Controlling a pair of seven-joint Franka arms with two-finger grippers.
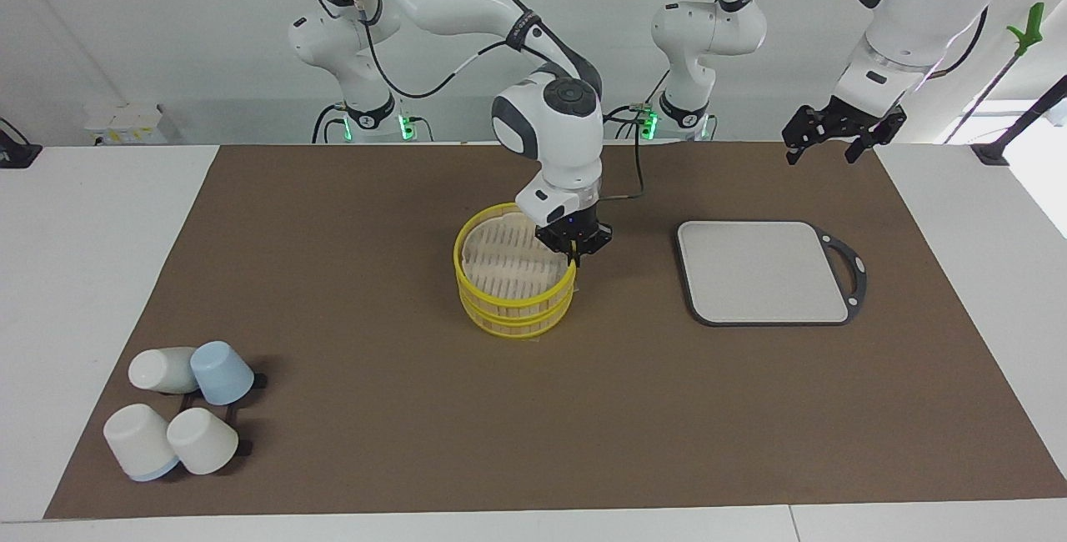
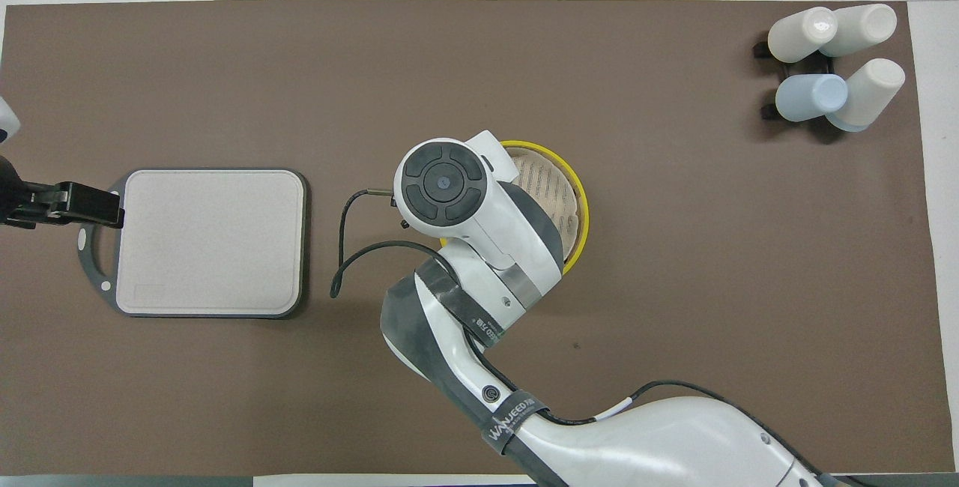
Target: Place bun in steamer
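The yellow steamer (image 1: pixel 515 275) stands at the middle of the brown mat with its pale slatted lid (image 1: pixel 508 258) on top. Its rim also shows in the overhead view (image 2: pixel 578 206), half covered by the arm. My right gripper (image 1: pixel 573 255) points down at the steamer's rim on the side toward the left arm's end; in the overhead view the wrist hides it. The bun is not in view. My left gripper (image 1: pixel 836 140) is open and empty, and waits raised over the mat's edge, above the grey board's handle (image 2: pixel 91 262).
A grey rectangular board (image 1: pixel 758 271) lies beside the steamer toward the left arm's end. Several white and pale-blue cups (image 1: pixel 179 409) lie on a small rack at the right arm's end, farther from the robots; they also show in the overhead view (image 2: pixel 835 60).
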